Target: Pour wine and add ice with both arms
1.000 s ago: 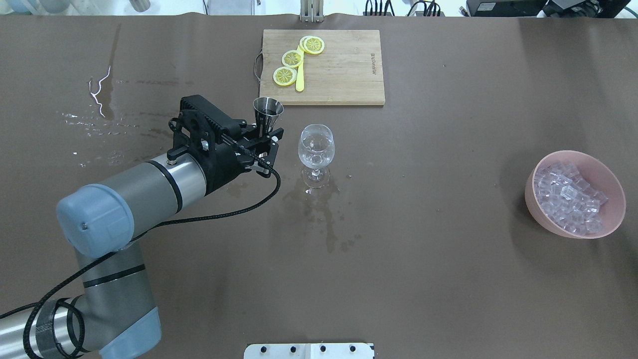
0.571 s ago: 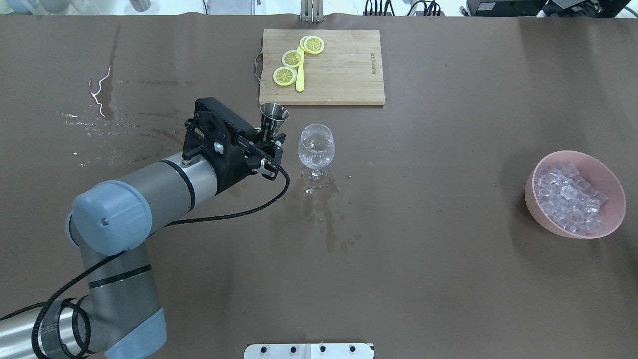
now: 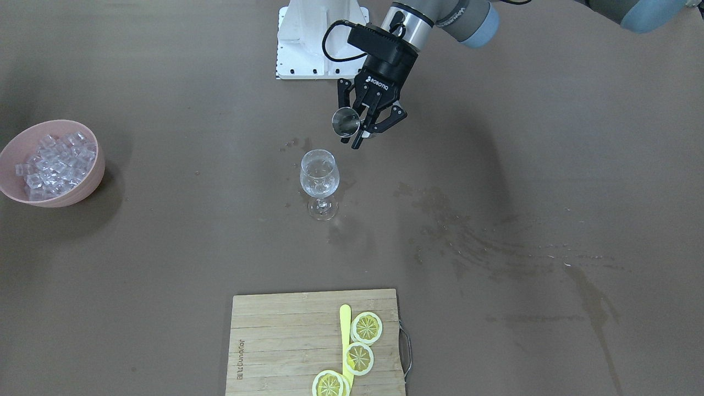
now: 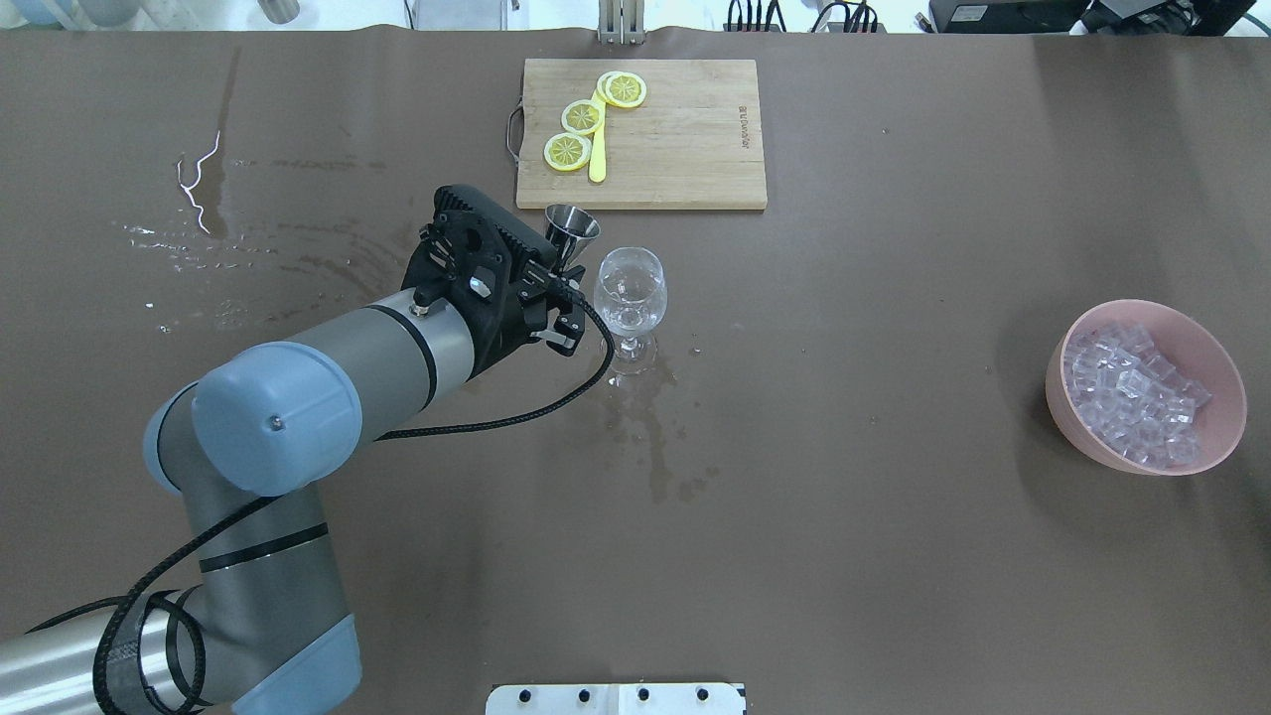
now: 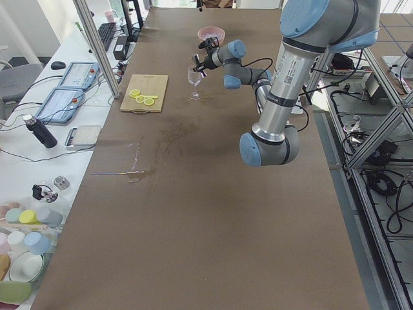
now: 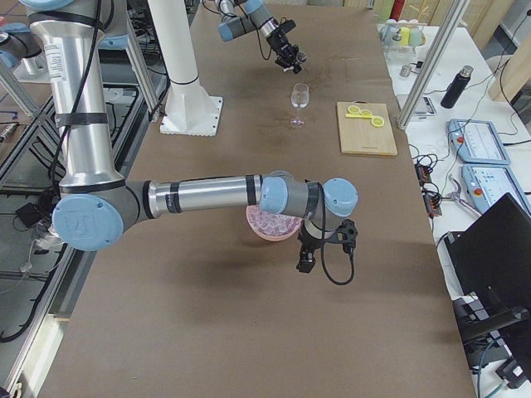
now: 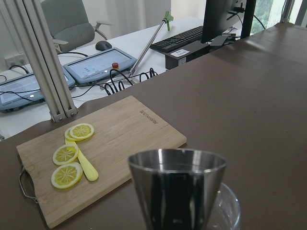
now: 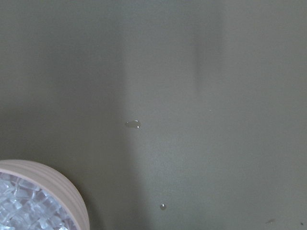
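While the left gripper (image 3: 360,132) clamps a jigger (image 3: 345,122) beside the glass (image 3: 319,176), the right gripper (image 6: 326,249) is open and empty.

A brown sheet covers the long counter (image 4: 894,546), with wet stains (image 4: 248,258) towards its left. Along the far side runs a white desk (image 5: 39,148) carrying two tablets (image 7: 98,67), a keyboard (image 7: 184,38), a monitor (image 7: 223,14), a black bottle (image 5: 40,132) and coloured cups (image 5: 26,223). Aluminium posts (image 7: 43,62) rise at the desk's edge, with a grey chair (image 7: 72,21) behind them. On the near side, cables trail over a grey floor (image 5: 387,271). Daylight shows at a window (image 7: 273,12).
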### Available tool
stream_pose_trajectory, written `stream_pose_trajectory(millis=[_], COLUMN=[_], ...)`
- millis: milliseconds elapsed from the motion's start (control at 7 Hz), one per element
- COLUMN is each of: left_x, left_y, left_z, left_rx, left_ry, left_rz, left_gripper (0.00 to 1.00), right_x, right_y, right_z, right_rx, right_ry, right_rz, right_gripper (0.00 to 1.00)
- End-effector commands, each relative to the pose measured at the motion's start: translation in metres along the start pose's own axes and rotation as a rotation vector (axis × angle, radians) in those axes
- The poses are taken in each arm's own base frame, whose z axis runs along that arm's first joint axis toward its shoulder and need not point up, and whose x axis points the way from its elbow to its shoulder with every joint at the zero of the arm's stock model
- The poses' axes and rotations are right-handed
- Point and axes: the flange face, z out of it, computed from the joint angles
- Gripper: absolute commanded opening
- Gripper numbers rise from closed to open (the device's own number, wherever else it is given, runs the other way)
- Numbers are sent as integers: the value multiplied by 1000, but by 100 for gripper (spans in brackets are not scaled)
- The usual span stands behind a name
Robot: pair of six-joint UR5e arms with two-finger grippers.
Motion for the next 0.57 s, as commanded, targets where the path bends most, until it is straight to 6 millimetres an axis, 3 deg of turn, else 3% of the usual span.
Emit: stream_pose_trajectory(millis=[0,429], left_x=[5,14], left_y=[-6,-9], left_z=[2,2], left_rx=[-36,-152], left_ry=[-24,-42], left_rz=[13,54], left_gripper=[0,0], right_x=[0,2], right_y=[-1,-2], right_z=[1,4], right_rx=[-2,-9], right_ry=[0,0], right_rz=[2,7], right_gripper=[100,100])
